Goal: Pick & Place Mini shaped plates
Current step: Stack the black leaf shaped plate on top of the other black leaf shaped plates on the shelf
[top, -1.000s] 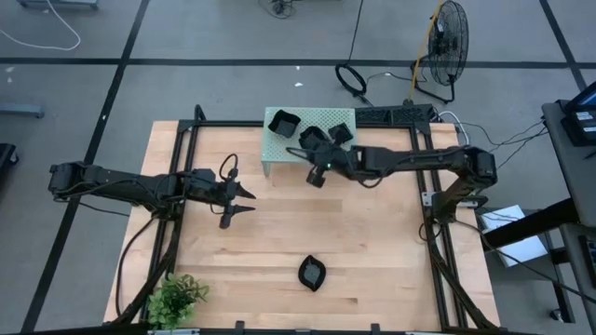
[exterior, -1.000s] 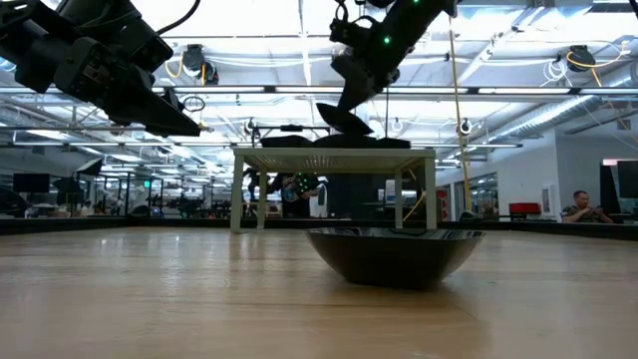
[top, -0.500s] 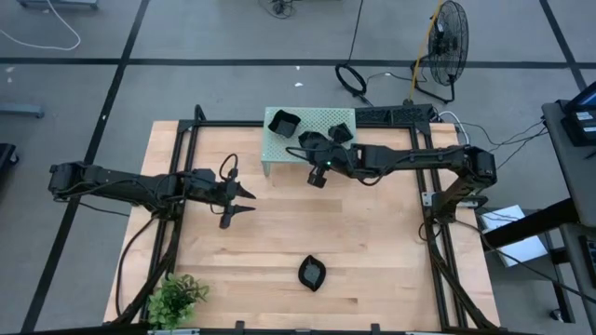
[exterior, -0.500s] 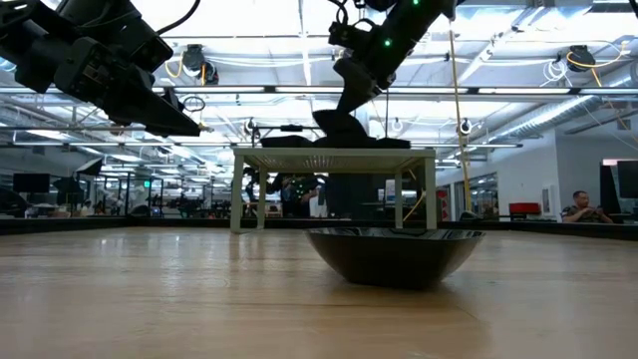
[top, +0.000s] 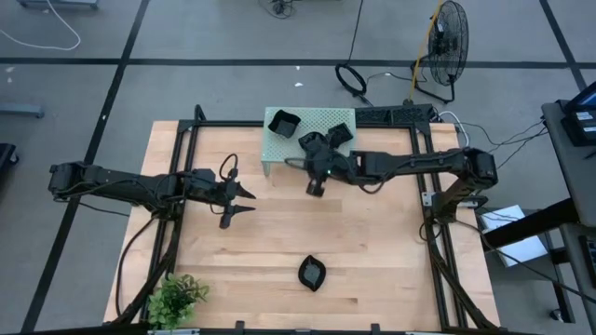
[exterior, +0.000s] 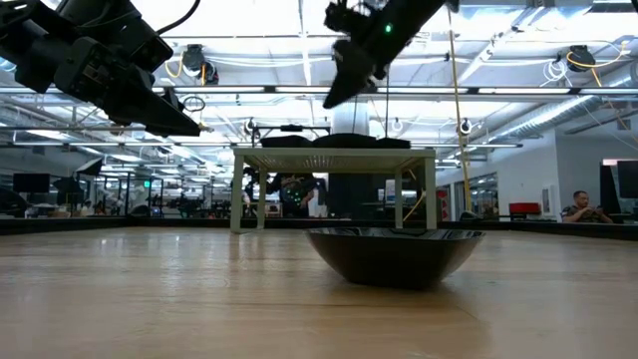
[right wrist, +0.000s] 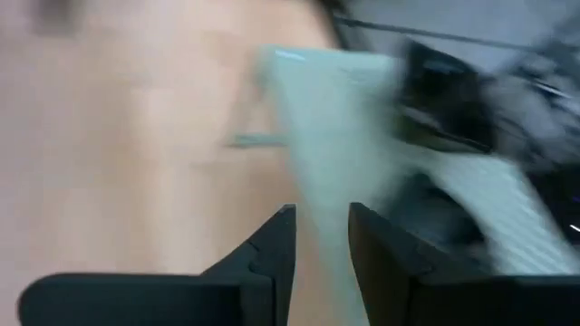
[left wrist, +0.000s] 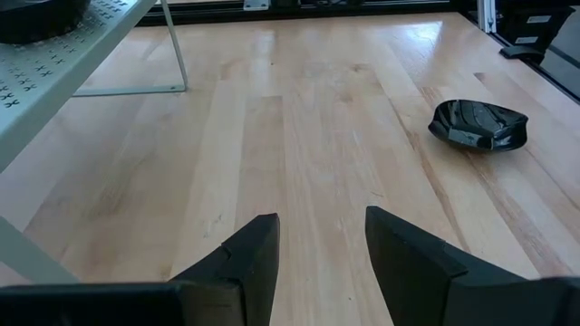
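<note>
Right pincer point(top: 317, 187) empty, fingers slightly apart, just off stand point(top: 279, 149) front edge. Three plates point(top: 282, 122) on stand. Lone plate point(top: 312, 273) on surface point(top: 372, 251), roughly between both arms. Left pincer point(top: 244, 203) apart, idle.

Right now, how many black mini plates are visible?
4: on the stand, a square plate, middle plate and right plate; a lone plate on the table. Right arm may hide more.

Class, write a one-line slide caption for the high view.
Right gripper hovers empty beside the green stand holding black plates; left gripper waits; one plate on the table.
</note>
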`<state>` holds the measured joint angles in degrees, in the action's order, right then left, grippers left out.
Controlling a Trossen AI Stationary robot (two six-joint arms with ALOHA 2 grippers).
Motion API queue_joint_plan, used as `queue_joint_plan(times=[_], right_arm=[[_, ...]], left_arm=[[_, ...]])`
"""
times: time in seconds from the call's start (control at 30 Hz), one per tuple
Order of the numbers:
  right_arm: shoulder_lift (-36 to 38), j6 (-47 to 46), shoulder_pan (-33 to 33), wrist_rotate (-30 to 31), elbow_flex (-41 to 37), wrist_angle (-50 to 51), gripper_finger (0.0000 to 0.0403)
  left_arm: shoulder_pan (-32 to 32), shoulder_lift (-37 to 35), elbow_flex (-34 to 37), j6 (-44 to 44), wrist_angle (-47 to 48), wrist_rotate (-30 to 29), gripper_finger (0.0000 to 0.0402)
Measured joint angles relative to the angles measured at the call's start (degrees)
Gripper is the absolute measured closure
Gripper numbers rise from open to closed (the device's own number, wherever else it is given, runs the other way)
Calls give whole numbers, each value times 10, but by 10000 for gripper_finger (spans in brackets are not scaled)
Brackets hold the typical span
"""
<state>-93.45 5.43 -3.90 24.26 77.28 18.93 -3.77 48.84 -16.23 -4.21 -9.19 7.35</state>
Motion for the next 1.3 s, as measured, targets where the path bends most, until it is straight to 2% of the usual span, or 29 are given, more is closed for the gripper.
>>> queue_joint_plan(times=[0.1,0.2,0.4,0.53,0.7,0.97,1.3], right_arm=[[0,-21,30,-86,0,-10,301],[0,-111,63,-148,0,-1,289],[-42,-279,142,-209,-1,87,256],[-93,-375,191,-282,0,75,244],[-154,-453,223,-381,0,8,241],[-170,-454,216,-349,0,45,241],[-189,-448,217,-350,0,57,241]], left_arm=[[0,0,0,0,0,0,231],[0,0,0,0,0,0,231],[0,0,0,0,-4,0,231],[0,0,0,0,-12,0,231],[0,0,0,0,-14,-3,231],[0,0,0,1,-14,-4,231],[0,0,0,-10,-13,-4,231]])
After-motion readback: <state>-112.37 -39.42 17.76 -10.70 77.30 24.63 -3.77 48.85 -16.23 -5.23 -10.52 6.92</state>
